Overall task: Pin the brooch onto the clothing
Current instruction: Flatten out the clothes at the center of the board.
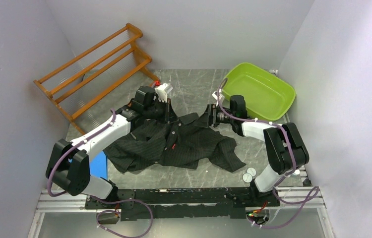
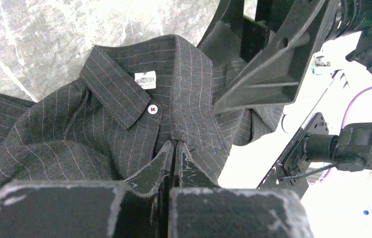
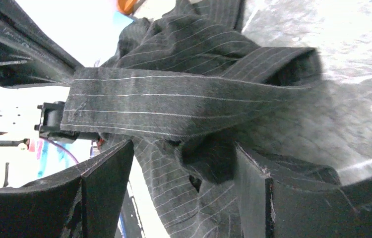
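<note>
A black pinstriped shirt (image 1: 174, 144), soft and limp, lies crumpled at the middle of the table (image 1: 194, 84). The left gripper (image 2: 174, 148) apparently pinches its placket (image 2: 191, 119) below the collar (image 2: 109, 94). The right gripper (image 3: 181, 153) has its jaws apart around a far fold. Stiffer seams offer the surest hold.

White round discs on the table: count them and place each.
2. The near disc lies left of the right arm's base, the far disc beside it; the shirt may hide more.

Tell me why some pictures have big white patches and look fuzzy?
Left wrist view: the right side behind the shirt is washed out white, and the close fingers look soft. Right wrist view: white glare at upper left, shirt slightly smeared. Top view: even light, sharp.
</note>
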